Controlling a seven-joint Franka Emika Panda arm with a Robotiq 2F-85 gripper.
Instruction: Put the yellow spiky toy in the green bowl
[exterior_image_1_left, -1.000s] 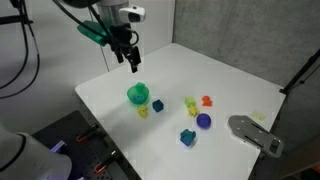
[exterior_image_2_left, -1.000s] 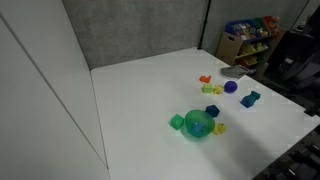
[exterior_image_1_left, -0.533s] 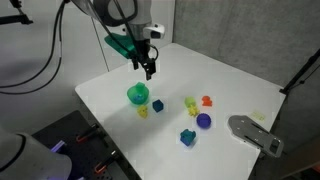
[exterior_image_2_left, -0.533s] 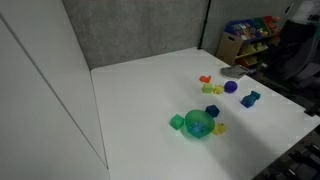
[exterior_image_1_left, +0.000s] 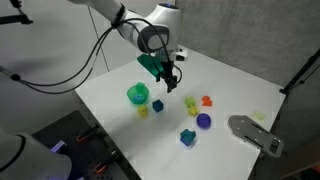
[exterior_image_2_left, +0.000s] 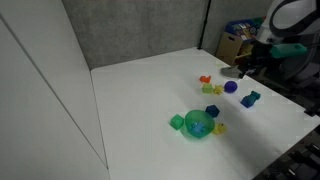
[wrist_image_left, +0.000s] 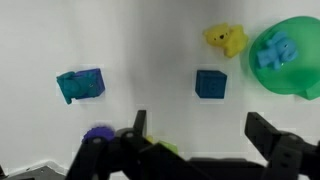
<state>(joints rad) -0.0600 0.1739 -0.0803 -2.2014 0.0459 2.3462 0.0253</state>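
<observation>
The yellow spiky toy lies on the white table right beside the green bowl, which holds a small blue piece. Both also show in both exterior views: the toy and the bowl. My gripper is open and empty. It hovers above the table past the bowl, over the cluster of toys and apart from the yellow spiky toy. In an exterior view the gripper is at the far right.
A blue cube, a teal block and a purple ball lie nearby, with an orange piece and a yellow-green piece. A green cube touches the bowl. A grey object lies near the table's edge.
The arm has swung from behind the bowl across to the toys and lower, and the gripper now shows more fully in one exterior view. No toy has moved.
</observation>
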